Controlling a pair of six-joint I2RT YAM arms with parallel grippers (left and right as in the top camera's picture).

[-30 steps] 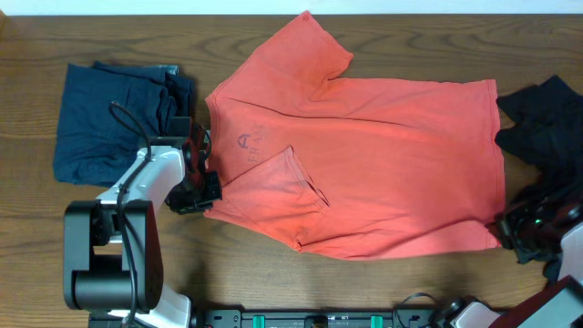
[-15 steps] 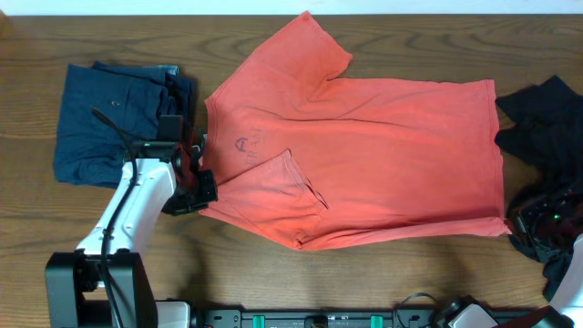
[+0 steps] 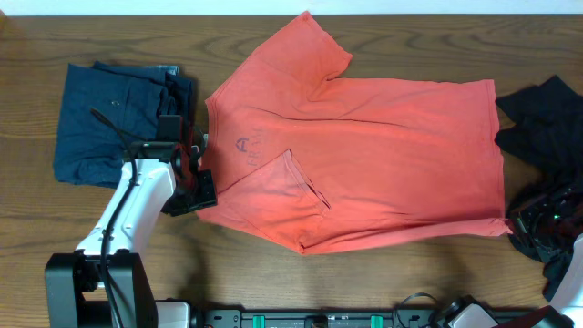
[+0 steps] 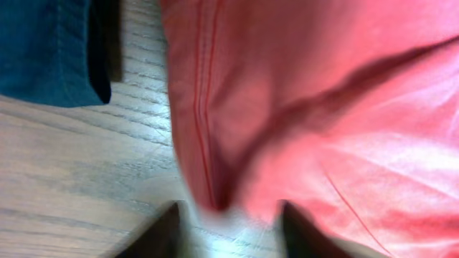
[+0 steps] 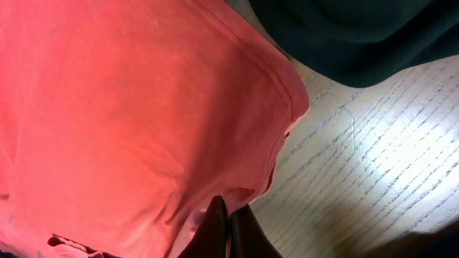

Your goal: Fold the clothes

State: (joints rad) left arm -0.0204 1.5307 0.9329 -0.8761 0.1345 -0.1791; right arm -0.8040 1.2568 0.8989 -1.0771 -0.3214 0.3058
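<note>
On the wooden table (image 3: 364, 282), seen from overhead:

1. T-shirt (image 3: 383, 155), coral-red, short-sleeved. Spread flat across the middle of the table, collar toward the left, hem toward the right. Faint dark print (image 3: 246, 146) just beside the collar. Far sleeve (image 3: 310, 50) lies out flat, pointing to the back edge. Near sleeve (image 3: 287, 182) is turned in over the body. Some creases run across the chest.

2. Navy garment (image 3: 109, 123). Roughly folded pile at the left, just beside the shirt's collar end and apart from it.

3. Black garment (image 3: 542, 128). Crumpled heap at the right edge, touching or just overlapping the shirt's hem at the far corner.

4. Left claw (image 4: 229, 229). At the shirt's near shoulder, low over the table. Fingers stand apart, about half spread. A fold of the stitched edge lies in the gap between them but is not pinched, so nothing is held.

5. Right claw (image 5: 228, 226). At the shirt's near hem corner, beside the black garment. Fingers pressed together with the red cloth gathered into them, clamped on the T-shirt's corner. The hem pulls to a point there.
</note>
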